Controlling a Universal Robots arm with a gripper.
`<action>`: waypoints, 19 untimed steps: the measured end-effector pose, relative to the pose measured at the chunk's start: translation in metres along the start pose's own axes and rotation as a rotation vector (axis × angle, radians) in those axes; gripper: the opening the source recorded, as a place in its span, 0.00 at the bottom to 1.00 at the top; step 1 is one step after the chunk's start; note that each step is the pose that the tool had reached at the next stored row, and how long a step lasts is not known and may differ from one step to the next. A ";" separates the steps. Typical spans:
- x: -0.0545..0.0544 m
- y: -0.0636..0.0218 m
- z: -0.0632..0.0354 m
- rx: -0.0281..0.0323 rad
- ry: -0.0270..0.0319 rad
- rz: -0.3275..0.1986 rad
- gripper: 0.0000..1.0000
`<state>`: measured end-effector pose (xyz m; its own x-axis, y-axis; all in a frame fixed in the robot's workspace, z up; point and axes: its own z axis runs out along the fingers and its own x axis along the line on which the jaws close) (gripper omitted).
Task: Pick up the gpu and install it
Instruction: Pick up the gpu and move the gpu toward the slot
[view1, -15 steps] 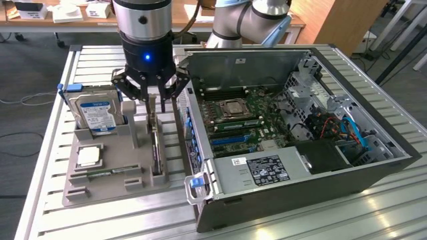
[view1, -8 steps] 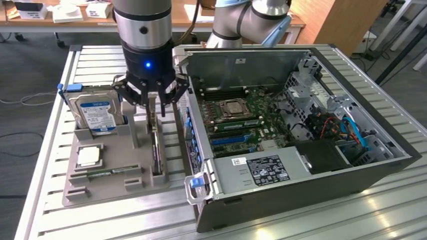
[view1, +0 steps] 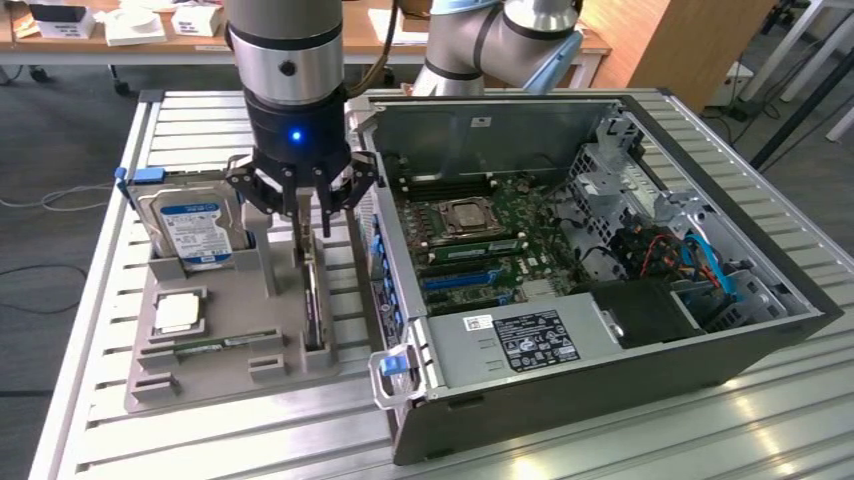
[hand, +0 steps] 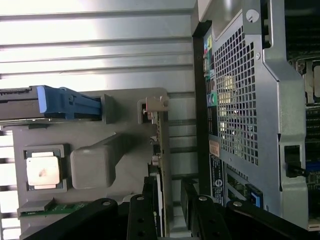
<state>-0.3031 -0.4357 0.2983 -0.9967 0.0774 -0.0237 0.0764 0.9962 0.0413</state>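
- We count one gpu (view1: 314, 305). It stands on its long edge in a slot of the one grey tray (view1: 200, 385), at the lower left of the exterior view and just beside the case.
- Also in that tray we count one hard drive (view1: 194, 228), one processor chip (view1: 178, 313) and one green memory stick (view1: 200, 346).
- One open computer case (view1: 587, 390) fills the exterior view's right. It lies on a slatted metal table (view1: 694, 445).
- The exterior view lets us see into the case, down to its motherboard (view1: 494, 240).
- The wrist view gives us the card edge-on, with its metal bracket (hand: 156, 103) at the far end, and the perforated back panel (hand: 240, 90) of the case.
- One gripper (view1: 314, 222) hangs straight over the card.
- Its two fingers (hand: 149, 200) stand apart, one on each side of the card. A gap shows on the case side, so they are not clamped. We cannot tell whether the other finger touches.
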 end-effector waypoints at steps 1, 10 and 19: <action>0.000 -0.0008 -0.0001 0.0001 0.0000 0.000 0.36; 0.001 -0.0112 -0.0006 0.0002 0.0001 0.000 0.36; 0.000 -0.0181 -0.0008 0.0003 0.0002 0.000 0.36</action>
<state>-0.3050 -0.4538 0.2983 -0.9967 0.0775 -0.0235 0.0765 0.9962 0.0410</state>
